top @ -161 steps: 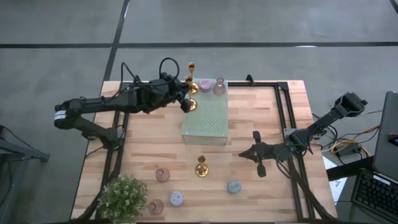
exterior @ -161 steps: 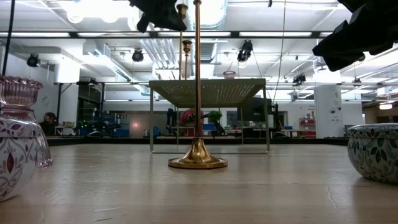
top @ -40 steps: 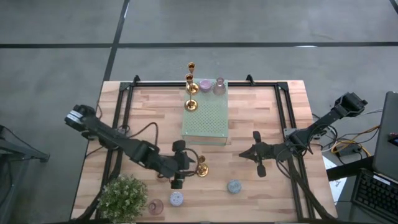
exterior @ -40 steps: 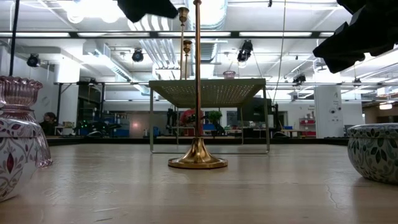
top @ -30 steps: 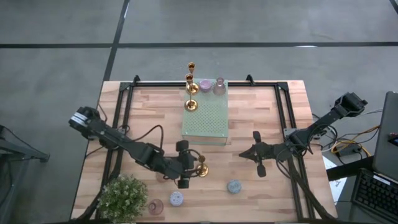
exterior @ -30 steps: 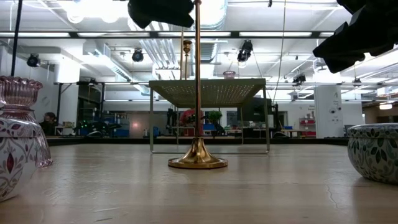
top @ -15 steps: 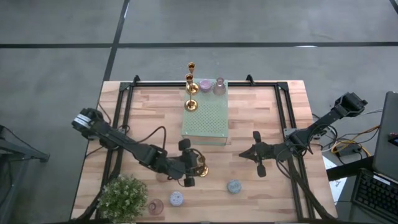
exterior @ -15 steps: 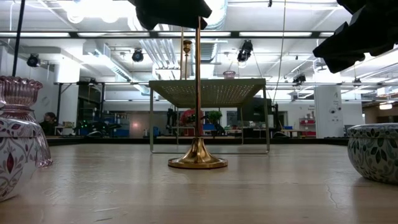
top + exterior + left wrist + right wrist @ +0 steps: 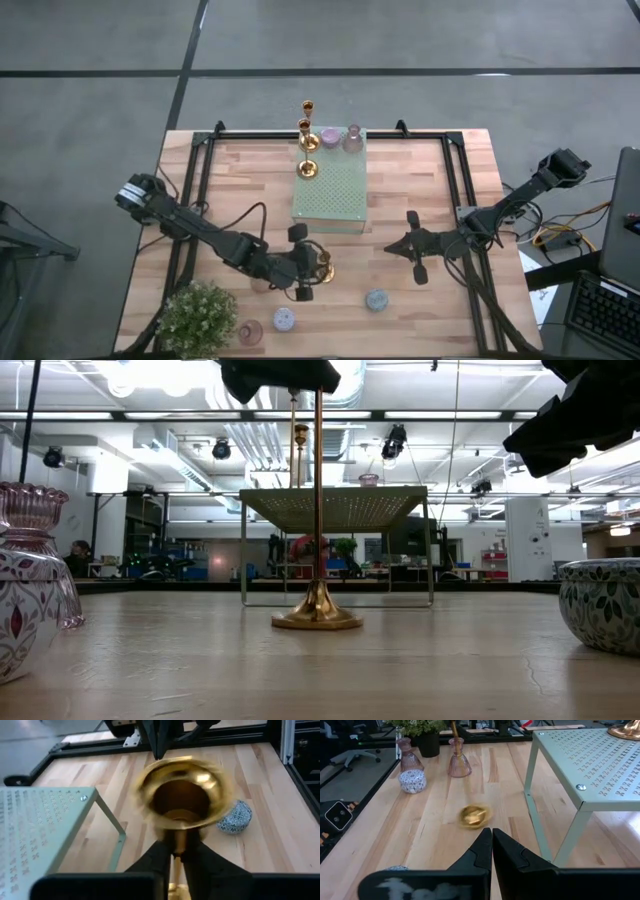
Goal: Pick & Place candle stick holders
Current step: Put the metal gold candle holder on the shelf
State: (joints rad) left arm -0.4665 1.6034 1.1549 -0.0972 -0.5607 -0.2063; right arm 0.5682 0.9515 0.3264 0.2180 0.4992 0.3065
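Between the fingers of the left gripper (image 9: 176, 854) stands the stem of a gold candlestick (image 9: 181, 797), its cup just past the fingertips; the jaws are clamped on that stem. From above, the left gripper (image 9: 305, 268) sits over the near-middle of the wooden table (image 9: 420, 190), with the candlestick's gold base (image 9: 322, 266) showing right at it. At table level the candlestick (image 9: 318, 510) has its round base slightly tilted on the wood, and the dark gripper covers its top.

Just past the left jaws and to one side lies a small speckled blue holder (image 9: 235, 817). To the other side stands the pale green perforated stand (image 9: 37, 827), raised on thin legs.

On the far end of that stand (image 9: 335, 190) sit two more gold candlesticks (image 9: 307, 150) and two small pink and lilac holders (image 9: 341, 137).

The right gripper (image 9: 415, 258) waits well apart, toward the right side of the table, jaws together and holding nothing. Ahead of its fingers (image 9: 480, 847) the gold base (image 9: 472, 815) shows blurred on the wood, with a pink holder (image 9: 458, 762), another pink holder (image 9: 408, 757), a small speckled holder (image 9: 412, 781) and a potted plant (image 9: 422, 729) farther off.
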